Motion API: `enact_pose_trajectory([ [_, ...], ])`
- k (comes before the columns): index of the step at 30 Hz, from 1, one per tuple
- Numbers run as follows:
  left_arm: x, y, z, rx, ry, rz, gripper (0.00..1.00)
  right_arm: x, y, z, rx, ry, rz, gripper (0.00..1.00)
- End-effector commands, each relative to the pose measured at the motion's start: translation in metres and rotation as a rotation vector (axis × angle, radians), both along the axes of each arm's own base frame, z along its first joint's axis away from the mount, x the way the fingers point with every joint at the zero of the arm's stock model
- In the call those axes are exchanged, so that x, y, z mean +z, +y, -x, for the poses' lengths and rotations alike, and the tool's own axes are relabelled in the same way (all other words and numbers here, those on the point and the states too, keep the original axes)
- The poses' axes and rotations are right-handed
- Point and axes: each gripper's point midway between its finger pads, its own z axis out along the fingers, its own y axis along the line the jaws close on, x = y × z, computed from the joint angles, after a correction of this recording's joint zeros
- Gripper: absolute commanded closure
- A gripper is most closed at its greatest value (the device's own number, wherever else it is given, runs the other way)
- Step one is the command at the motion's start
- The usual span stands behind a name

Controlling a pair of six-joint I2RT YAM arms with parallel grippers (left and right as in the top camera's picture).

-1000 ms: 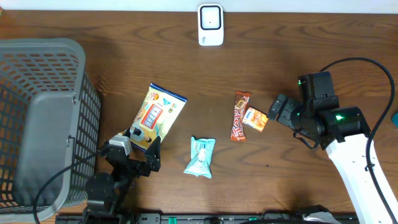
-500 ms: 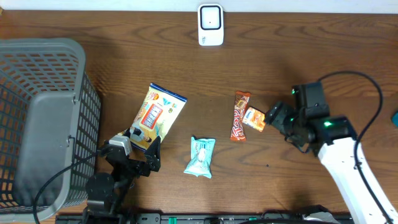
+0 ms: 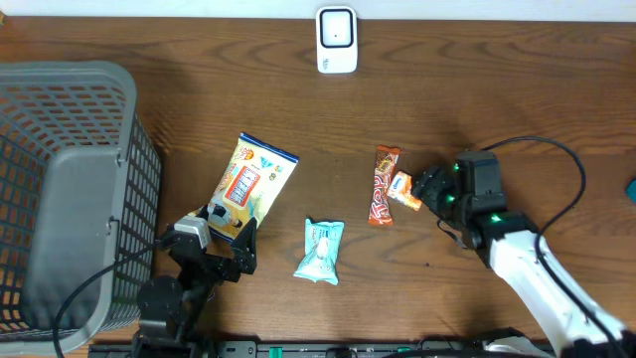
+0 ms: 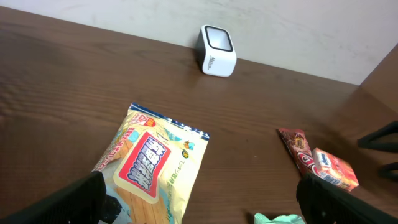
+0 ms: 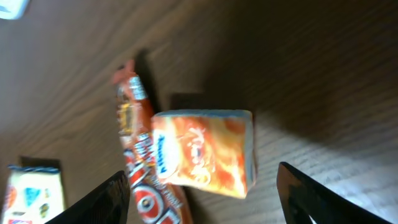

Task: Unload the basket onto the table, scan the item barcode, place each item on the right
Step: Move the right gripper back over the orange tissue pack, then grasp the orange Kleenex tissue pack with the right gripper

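Right of the table's middle, the right gripper (image 5: 202,177) straddles the small orange carton (image 5: 205,149), partly spread, with a gap at each finger and nothing pinched. The left gripper (image 4: 199,205) gapes wide at the near end of the yellow snack bag (image 4: 152,165). The right wrist view is blurred, so the carton's print cannot be read. It lies flat, orange with a pale band, against a red-brown candy bar (image 3: 383,186).

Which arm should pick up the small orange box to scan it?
Right. The right gripper sits at the orange box, its open jaws straddling it in the wrist view. The left gripper hangs open by the yellow snack bag, well across the table from the box.
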Motion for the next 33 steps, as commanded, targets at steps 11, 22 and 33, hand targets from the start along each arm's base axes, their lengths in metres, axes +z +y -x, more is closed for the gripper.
enact_pose_trajectory([
  [11,-0.013,-0.002,0.002,-0.016,0.032,-0.019,0.02,-0.074,-0.008,0.011,-0.027,0.194,0.054,0.54],
  [22,-0.013,-0.002,0.002,-0.016,0.032,-0.019,0.02,-0.076,0.000,0.011,0.016,0.231,-0.036,0.99],
  [33,-0.013,-0.002,0.002,-0.016,0.032,-0.019,0.02,0.030,0.038,0.048,0.323,0.214,-0.705,0.99],
])
